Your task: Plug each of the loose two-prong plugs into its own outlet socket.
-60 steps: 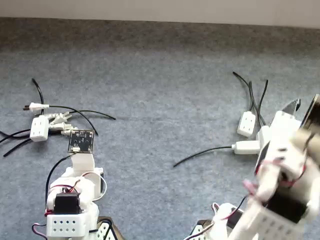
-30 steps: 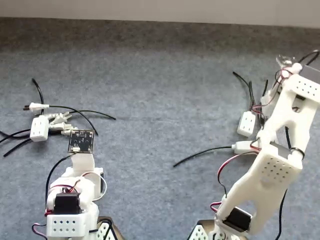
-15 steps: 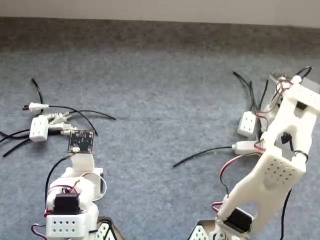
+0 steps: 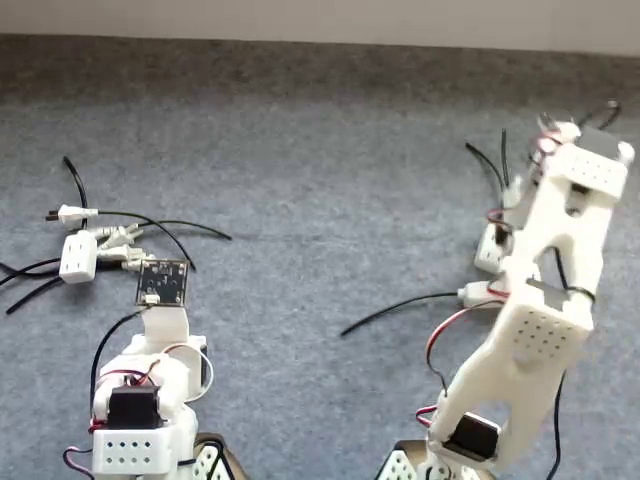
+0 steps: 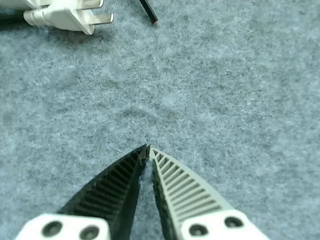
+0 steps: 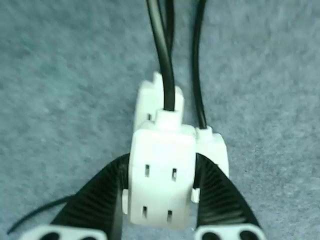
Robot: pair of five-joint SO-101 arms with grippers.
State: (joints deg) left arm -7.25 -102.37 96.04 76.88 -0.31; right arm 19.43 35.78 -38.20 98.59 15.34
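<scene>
The right gripper [image 6: 161,165] is clamping a white outlet socket [image 6: 161,175]. Its ribbed fingers [image 6: 100,197] are pressing on the two flanks, so the slotted face is pointing back at the wrist and lying open for a plug. A black cord [image 6: 161,55] is running out of the socket's far end. A second white body [image 6: 215,150] with its own cord is lying just beside it on the grey carpet [image 6: 60,75]; whether the two are joined cannot be told. In the high view the right arm [image 4: 540,310] is leaning over this socket, probably to pick it up. Another outlet socket is lying just beside the arm with its thin cord trailing toward the table's middle.

The left gripper [image 5: 148,150] is sitting closed and empty, tips meeting, low over the carpet. A two-prong plug [image 5: 65,16] is lying near it, prongs bare. From above, the left arm [image 4: 140,400] is resting short of a tangle holding another socket [image 4: 77,256] and further plugs [image 4: 72,212], well apart from the right-hand group. Each arm seems to be serving its own side.
</scene>
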